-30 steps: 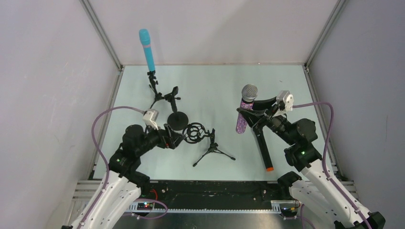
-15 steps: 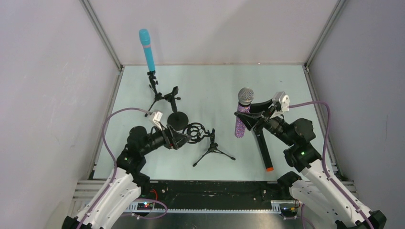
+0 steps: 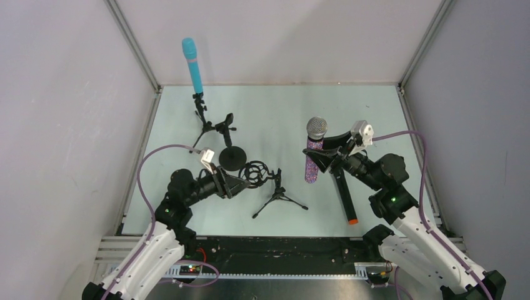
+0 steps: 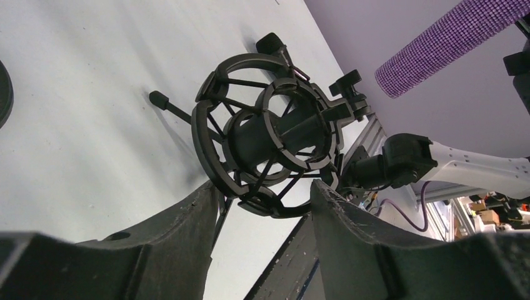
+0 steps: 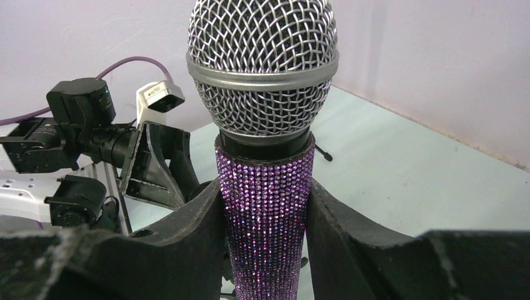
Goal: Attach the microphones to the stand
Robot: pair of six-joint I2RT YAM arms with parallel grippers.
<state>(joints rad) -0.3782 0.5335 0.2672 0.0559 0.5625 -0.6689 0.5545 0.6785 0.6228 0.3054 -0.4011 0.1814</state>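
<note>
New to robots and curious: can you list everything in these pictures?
light blue microphone: one, upright on stand, far left.
small tripod stand: one, black, far left.
round base: one, black, left of centre.
shock-mount tripod stand: one, black, centre.
purple glitter microphone: one, silver head, held upright, right of centre.
black microphone: one, orange end, lying right.
table: one, pale green.
left gripper: one, black, astride the shock mount.
right gripper: one, black, clamping purple glitter microphone.

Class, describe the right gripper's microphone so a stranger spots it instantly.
On the table, look right of centre, at the right gripper. It grips the purple glitter microphone, whose silver mesh head sets it apart from the blue microphone and the black microphone.
</note>
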